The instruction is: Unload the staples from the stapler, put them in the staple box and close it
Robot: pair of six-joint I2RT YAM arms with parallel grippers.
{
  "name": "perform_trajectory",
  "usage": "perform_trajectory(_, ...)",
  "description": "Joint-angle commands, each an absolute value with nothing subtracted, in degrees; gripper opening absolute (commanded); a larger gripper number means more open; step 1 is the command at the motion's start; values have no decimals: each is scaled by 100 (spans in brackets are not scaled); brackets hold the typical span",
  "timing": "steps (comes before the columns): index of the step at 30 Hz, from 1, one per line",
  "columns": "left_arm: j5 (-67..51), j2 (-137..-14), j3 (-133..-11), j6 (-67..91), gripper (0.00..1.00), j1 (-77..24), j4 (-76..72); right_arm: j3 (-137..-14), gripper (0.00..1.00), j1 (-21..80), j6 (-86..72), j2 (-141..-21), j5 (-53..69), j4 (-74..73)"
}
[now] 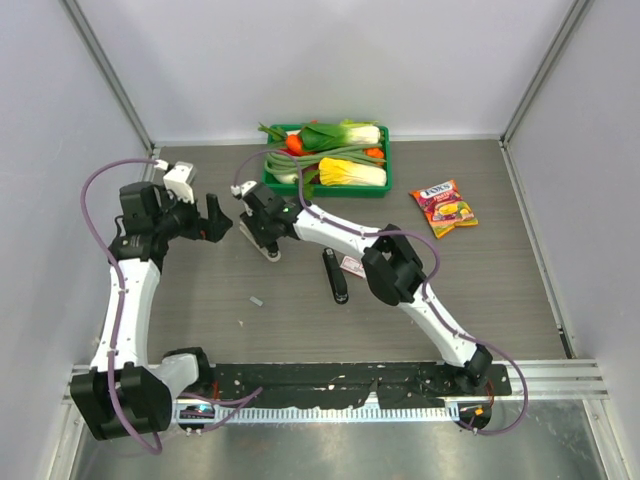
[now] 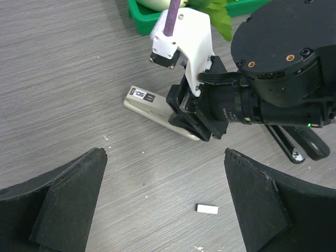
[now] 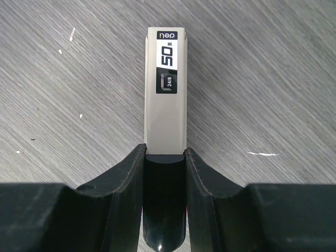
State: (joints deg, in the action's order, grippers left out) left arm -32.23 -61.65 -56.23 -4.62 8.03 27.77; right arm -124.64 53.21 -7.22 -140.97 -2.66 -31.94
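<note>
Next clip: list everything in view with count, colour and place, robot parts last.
stapler: 1, white and grey, left of centre, rear end between the right arm's jaws
staple strip: 1, grey, loose, on the near side of the stapler
black stapler: 1, black, centre
small box: 1, pink and white, beside black stapler
tray: 1, green, far edge
vegetables: several, green, orange, yellow, in tray
snack packet: 1, red and yellow, right of tray
left arm: 1, white and black, jaws open, empty
right arm: 1, white and black, jaws shut on stapler

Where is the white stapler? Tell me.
Top view, left of centre: the stapler sits clamped in the right pincer, left of the black stapler, in front of the green tray.
</note>
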Motion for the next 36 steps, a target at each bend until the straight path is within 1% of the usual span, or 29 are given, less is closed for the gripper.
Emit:
perform_trajectory(1, -3428, -6082, -5836, -97, 100, 835, 2540, -12999, 29, 5405, -747, -14080, -588, -3278)
perform_trajectory(2, -3428, -6056, -5784, -88, 100, 835, 2514, -12999, 33, 5414, -764, -14054, -624, -3278)
perform_trajectory(3, -3428, -6056, -5757, -70, 100, 835, 2479, -12999, 43, 5414, -817, -14028, -650, -3252)
perform_trajectory(5, -3384, -6082, -5739, -53, 100, 826, 2452, -13043, 52, 5414, -835, -13896, -659, -3234)
perform_trajectory(6, -3366, -6099, -5748, -35, 100, 835, 2452, -13069, 59, 5414, -852, -13843, -694, -3260)
perform_trajectory(9, -3366, -6100, -5809, -26, 100, 861, 2496, -12973, 67, 5414, -905, -13457, -905, -3410)
perform_trajectory(11, -3375, -6082, -5836, -88, 100, 870, 2514, -12554, 70, 5414, -940, -13159, -1115, -3428)
perform_trajectory(13, -3366, -6056, -5836, -193, 100, 870, 2549, -12210, 72, 5414, -1028, -12658, -1300, -3471)
perform_trajectory(16, -3340, -6029, -5836, -307, 100, 870, 2628, -11305, 72, 5414, -1177, -11867, -1748, -3621)
perform_trajectory(17, -3331, -6029, -5836, -342, 100, 870, 2663, -10711, 72, 5414, -1308, -11648, -2062, -3638)
perform_trajectory(19, -3340, -5994, -5810, -387, 100, 870, 2681, -10075, 72, 5405, -1415, -10973, -2319, -3682)
perform_trajectory(20, -3340, -5985, -5801, -413, 100, 870, 2689, -9507, 72, 5405, -1502, -10743, -2486, -3717)
perform_trajectory(23, -3489, -6020, -5739, -387, 100, 853, 2681, -8600, 72, 5388, -1748, -10091, -2593, -3946)
perform_trajectory(25, -3629, -6090, -5722, -343, 100, 861, 2681, -8272, 72, 5379, -1871, -9732, -2532, -4042)
perform_trajectory(29, -3683, -6082, -5687, -308, 100, 756, 2672, -7683, 72, 5379, -2118, -9388, -2294, -4069)
perform_trajectory(36, -3569, -6003, -5651, -501, 100, 545, 2812, -7488, 73, 5379, -2224, -9501, -2057, -3999)
